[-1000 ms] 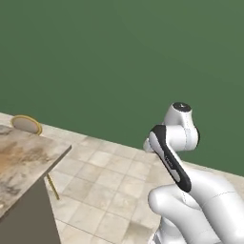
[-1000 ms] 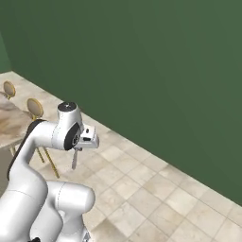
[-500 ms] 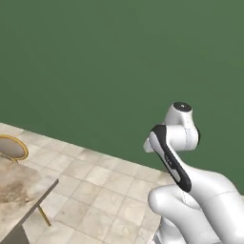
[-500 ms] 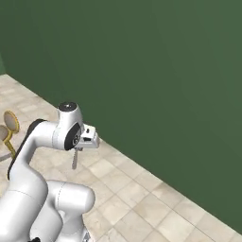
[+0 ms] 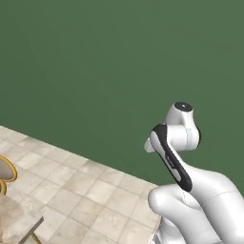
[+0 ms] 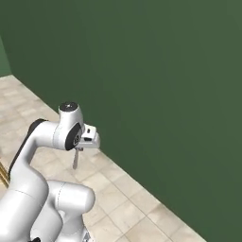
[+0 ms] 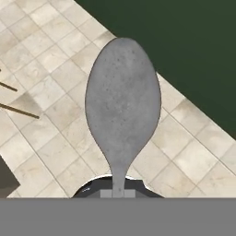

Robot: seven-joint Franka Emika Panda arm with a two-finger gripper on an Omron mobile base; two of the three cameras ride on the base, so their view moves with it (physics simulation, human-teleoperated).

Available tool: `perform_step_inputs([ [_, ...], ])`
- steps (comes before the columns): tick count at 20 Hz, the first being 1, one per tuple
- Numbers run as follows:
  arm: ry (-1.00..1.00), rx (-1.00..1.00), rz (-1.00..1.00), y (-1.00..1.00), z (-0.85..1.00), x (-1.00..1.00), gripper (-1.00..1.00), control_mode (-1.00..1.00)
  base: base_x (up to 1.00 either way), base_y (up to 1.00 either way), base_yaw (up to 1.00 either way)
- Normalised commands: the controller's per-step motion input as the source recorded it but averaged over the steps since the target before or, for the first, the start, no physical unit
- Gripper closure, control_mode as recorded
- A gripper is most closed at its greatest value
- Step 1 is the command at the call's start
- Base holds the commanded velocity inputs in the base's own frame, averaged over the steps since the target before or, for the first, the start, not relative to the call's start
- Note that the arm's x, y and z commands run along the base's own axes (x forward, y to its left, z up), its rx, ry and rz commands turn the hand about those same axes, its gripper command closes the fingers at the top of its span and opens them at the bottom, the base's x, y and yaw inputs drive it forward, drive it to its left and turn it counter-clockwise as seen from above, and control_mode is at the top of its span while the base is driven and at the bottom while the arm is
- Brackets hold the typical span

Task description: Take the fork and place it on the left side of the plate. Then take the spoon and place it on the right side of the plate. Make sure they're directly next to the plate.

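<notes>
Spoon: I see the spoon (image 7: 122, 103) filling the middle of the hand view, bowl toward the top of the frame, its neck running down into the grip at the bottom edge. In the right base view it hangs as a thin grey sliver below the hand, left of centre.
Hand: my gripper (image 6: 78, 150) is pinching the spoon by its handle; the fingertips are hidden under the neck, so I judge the pinch from the spoon hanging there with nothing else holding it.
Arm: folded high in the lower right of the left base view, wrist tucked near the green wall (image 5: 95, 71).
Surroundings: tiled floor (image 5: 86, 200) under the spoon; a table corner (image 5: 16, 224) and a chair back (image 5: 5, 172) sit at the lower left edge of the left base view.
Stage: I judge this the carry of the spoon toward the plate.
Risk, grip: the pinch looks to be close to the bowl, but a fast swing could let the spoon pivot or slip and fall to the tiles.
Risk, placement: if it has rotated in the grip, I could set it down skewed or away from the plate's right rim.
</notes>
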Motion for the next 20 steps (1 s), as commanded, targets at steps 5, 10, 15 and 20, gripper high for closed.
perform_step_inputs([
  [5, 0.0, 0.0, 0.0, 0.0, 0.0, 0.0, 1.0, 1.0, 0.8, -0.03, 0.31],
  [10, 0.0, 0.0, 0.0, 0.0, 0.0, 0.0, 1.0, 1.0, 0.8, 0.0, 0.36],
  [15, 0.0, 0.0, 0.0, 0.0, 0.0, 0.0, 1.0, 1.0, 0.79, 0.0, 0.38],
  [20, 0.0, 0.0, 0.0, 0.0, 0.0, 0.0, 1.0, 1.0, 0.81, 0.0, 0.36],
])
